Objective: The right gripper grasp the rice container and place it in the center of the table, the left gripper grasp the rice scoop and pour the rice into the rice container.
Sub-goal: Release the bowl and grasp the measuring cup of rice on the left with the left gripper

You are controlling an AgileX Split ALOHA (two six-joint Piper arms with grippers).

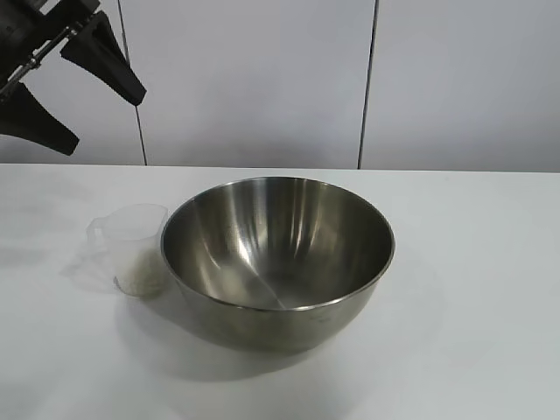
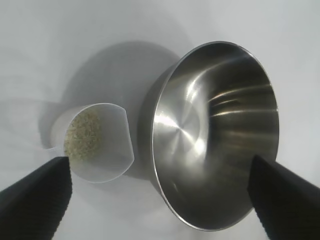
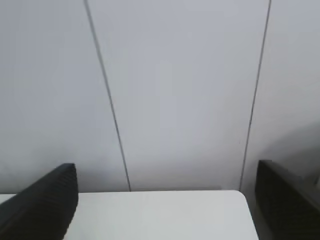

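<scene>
The rice container (image 1: pixel 278 254), a big shiny steel bowl, stands upright and empty at the middle of the white table (image 1: pixel 472 262). Close to its left side, a small gap apart, stands the rice scoop (image 1: pixel 131 245), a clear plastic cup with rice (image 1: pixel 143 276) heaped in its bottom. My left gripper (image 1: pixel 107 120) hangs open high above the table's back left, holding nothing. In the left wrist view the rice container (image 2: pixel 215 135) and the rice scoop (image 2: pixel 95 142) lie below the left gripper (image 2: pixel 157 160). My right gripper (image 3: pixel 166 170) is open and empty, off to the side, and does not show in the exterior view.
A white panelled wall (image 1: pixel 262 79) with dark vertical seams rises behind the table. The right wrist view shows a rounded table corner (image 3: pixel 240 197) and the wall beyond it. Bare tabletop lies to the right of the bowl and in front of it.
</scene>
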